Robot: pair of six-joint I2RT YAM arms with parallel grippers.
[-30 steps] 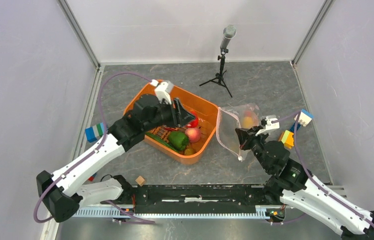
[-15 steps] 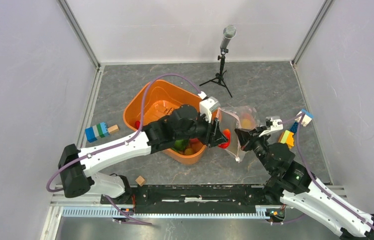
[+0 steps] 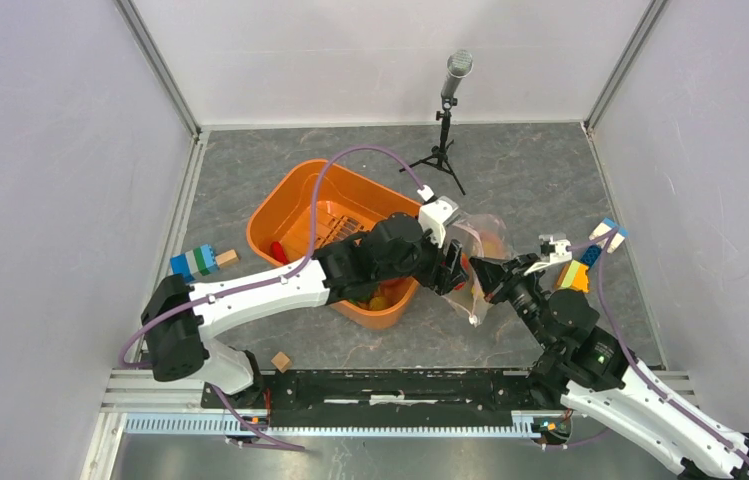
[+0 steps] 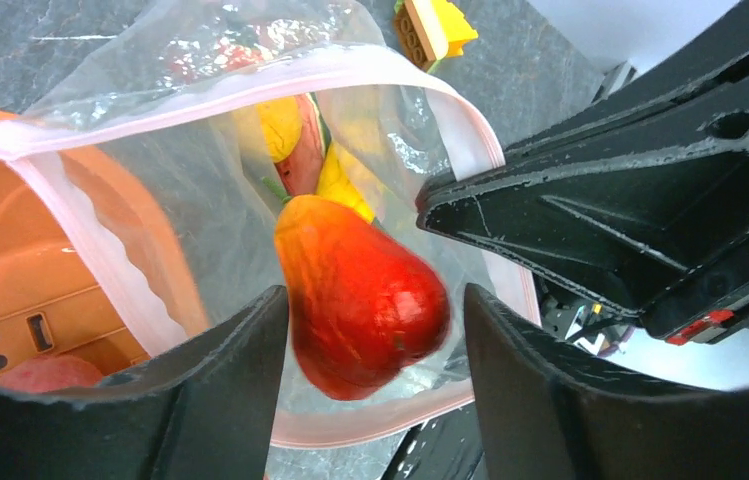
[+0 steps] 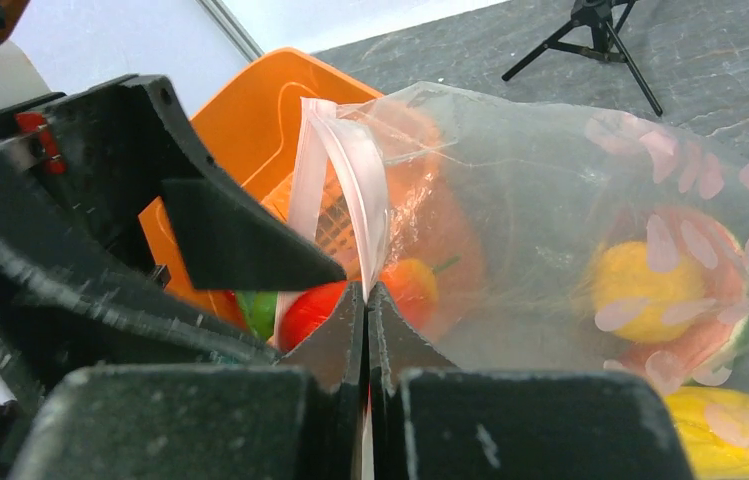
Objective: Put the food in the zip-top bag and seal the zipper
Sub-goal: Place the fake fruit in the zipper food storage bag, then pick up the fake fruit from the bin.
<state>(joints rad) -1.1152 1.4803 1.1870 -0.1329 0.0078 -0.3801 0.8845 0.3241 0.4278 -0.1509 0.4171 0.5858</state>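
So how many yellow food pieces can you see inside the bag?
2. One yellow piece sits mid-bag behind the dots; a second yellow piece lies at the right wrist view's bottom right corner. More may be hidden in the folds of the zip-top bag.

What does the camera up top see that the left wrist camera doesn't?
Only the top camera shows the microphone stand, the wooden cube and the blue and green blocks. Only the left wrist camera shows the whole red pepper between the fingers of the left end effector, at the open mouth of the zip-top bag, and the pink zipper. Both show that bag, the orange basket and a yellow block.
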